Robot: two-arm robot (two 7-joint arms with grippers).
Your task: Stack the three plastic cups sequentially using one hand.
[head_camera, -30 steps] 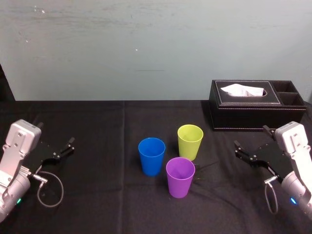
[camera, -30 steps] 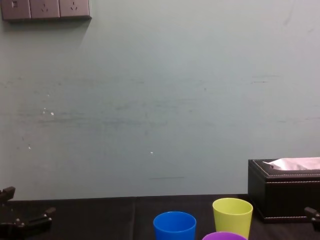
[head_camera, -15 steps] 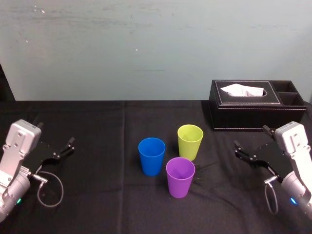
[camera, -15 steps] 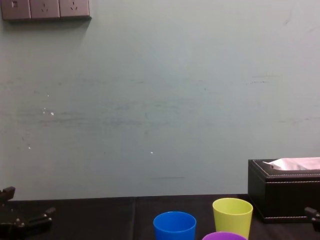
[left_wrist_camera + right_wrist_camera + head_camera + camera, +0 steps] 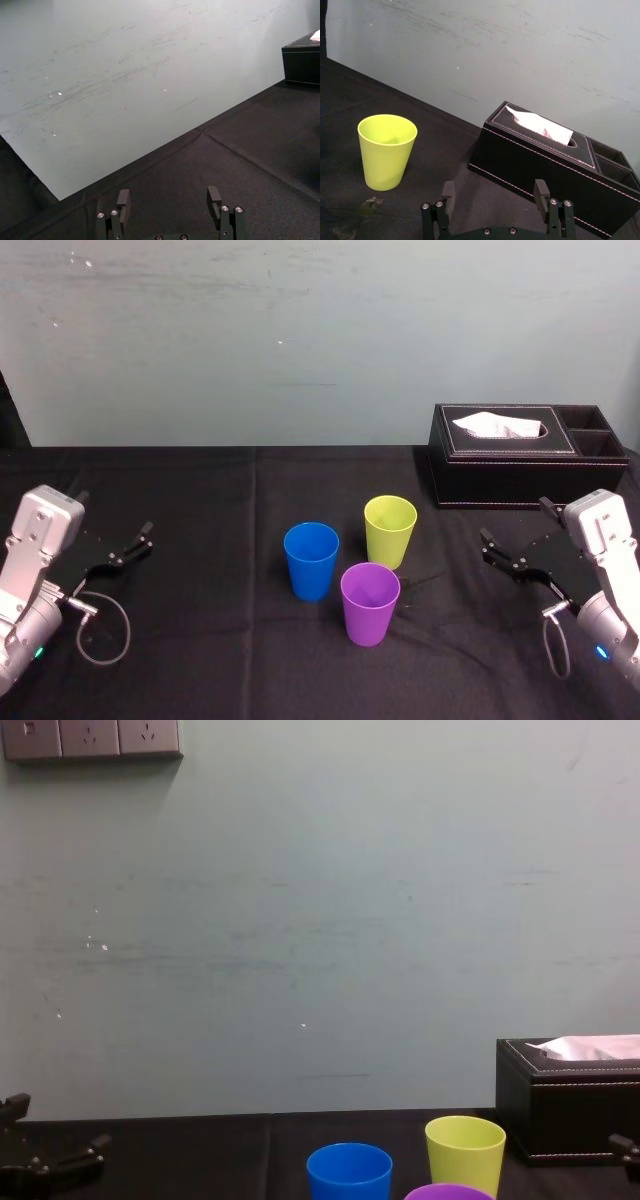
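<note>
Blue cup (image 5: 311, 560), purple cup (image 5: 370, 602), yellow-green cup (image 5: 390, 530): three, seemingly apart | left pincer (image 5: 168, 192), right pincer (image 5: 494, 185): spread, empty

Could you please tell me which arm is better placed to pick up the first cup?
The right, probably. The right gripper, open, faces the yellow-green cup and sits nearer the purple cup; the left gripper, also open, faces the wall.

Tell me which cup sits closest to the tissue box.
The yellow-green cup, standing farthest back; the blue cup and purple cup stand farther from the tissue box.
</note>
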